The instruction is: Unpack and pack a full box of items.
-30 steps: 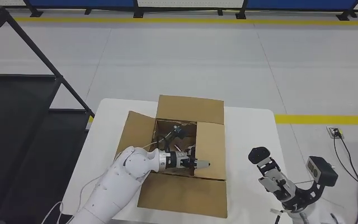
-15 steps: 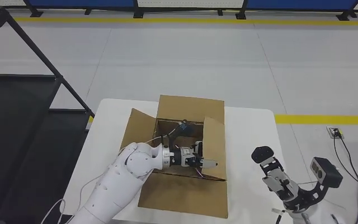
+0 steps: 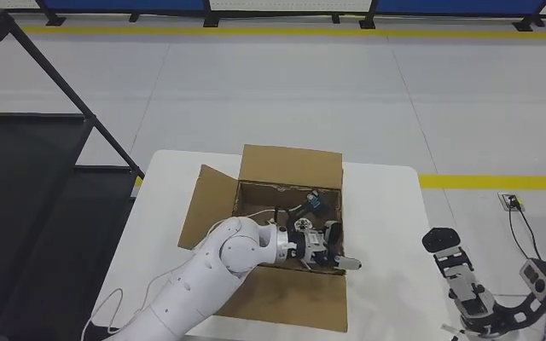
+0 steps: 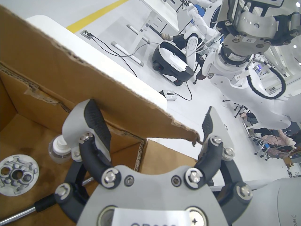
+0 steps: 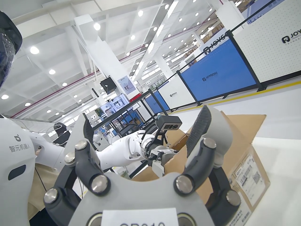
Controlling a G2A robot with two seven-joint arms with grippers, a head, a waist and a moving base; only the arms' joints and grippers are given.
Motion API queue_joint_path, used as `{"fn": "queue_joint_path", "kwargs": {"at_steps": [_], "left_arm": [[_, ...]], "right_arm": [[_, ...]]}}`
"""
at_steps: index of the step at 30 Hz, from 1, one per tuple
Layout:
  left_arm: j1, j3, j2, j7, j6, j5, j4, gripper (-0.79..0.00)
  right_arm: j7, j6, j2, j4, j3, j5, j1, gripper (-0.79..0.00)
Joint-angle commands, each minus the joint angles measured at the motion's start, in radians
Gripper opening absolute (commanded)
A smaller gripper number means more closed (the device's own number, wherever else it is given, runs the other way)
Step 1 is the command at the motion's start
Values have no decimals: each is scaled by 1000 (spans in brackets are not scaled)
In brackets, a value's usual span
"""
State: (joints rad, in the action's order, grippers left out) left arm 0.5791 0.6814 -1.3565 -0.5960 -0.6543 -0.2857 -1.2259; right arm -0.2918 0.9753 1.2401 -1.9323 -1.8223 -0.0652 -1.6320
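A cardboard box stands open on the white table. My left gripper is at the box's right side. It is open, and its fingers straddle the edge of the right flap, which stands raised. Inside the box lie a metal disc, a small white-capped bottle and a metal rod with a black grip. My right gripper hangs open and empty off the table's right side, apart from the box.
The box's left flap, far flap and near flap are folded outward. Bare table lies to the right of the box. A black frame stands to the left of the table.
My left gripper has swung to the right and carried the right flap from lying over the box up to its edge, uncovering the inside. My right arm has drawn back to the right.
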Motion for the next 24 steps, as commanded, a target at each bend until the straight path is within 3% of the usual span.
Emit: {"fn": "queue_joint_path", "kwargs": {"at_steps": [1,14,24], "left_arm": [[-12,-18,-15,38,10,-5,24,0],[-73,-133,-115,190,80,-89,177,0],[-93,-144,-158,213,65,-98,241,0]], "right_arm": [[8,6,-1,1,-9,0,-10,0],[50,33,-6,5,-56,4,-56,0],[60,37,-10,2,-66,10,-67,0]]}}
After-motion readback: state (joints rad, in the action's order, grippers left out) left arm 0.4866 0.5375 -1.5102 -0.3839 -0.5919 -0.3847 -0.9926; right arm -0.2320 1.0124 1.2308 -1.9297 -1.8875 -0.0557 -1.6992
